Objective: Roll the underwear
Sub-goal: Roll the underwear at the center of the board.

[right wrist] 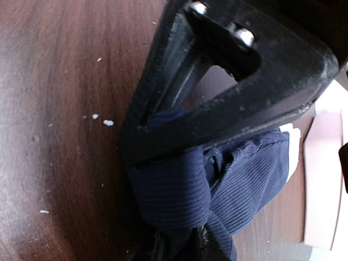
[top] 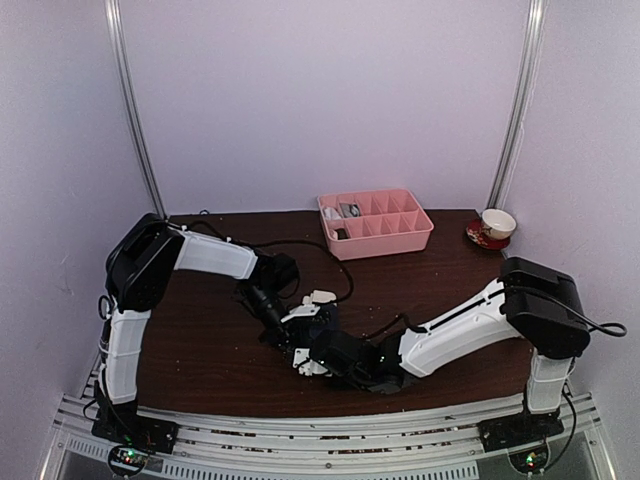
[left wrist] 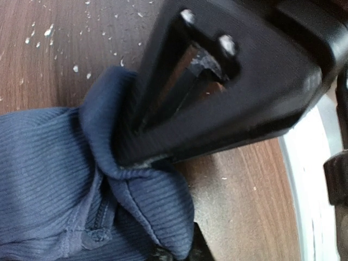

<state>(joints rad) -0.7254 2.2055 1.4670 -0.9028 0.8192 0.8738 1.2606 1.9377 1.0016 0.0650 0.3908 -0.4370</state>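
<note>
The navy ribbed underwear (top: 318,330) lies bunched on the dark wooden table between my two grippers, with bits of its cream waistband (top: 320,298) showing. My left gripper (top: 290,335) comes in from the left. In the left wrist view the left gripper (left wrist: 157,206) is shut on a fold of the navy underwear (left wrist: 152,201). My right gripper (top: 326,356) reaches in from the right. In the right wrist view the right gripper (right wrist: 163,209) pinches a thick roll of the underwear (right wrist: 179,190), and the waistband (right wrist: 293,147) peeks out behind it.
A pink compartment tray (top: 400,236) stands at the back of the table, with small grey and dark things in its left compartments. A cup on a red saucer (top: 496,225) sits at the back right. White crumbs dot the wood (left wrist: 49,32).
</note>
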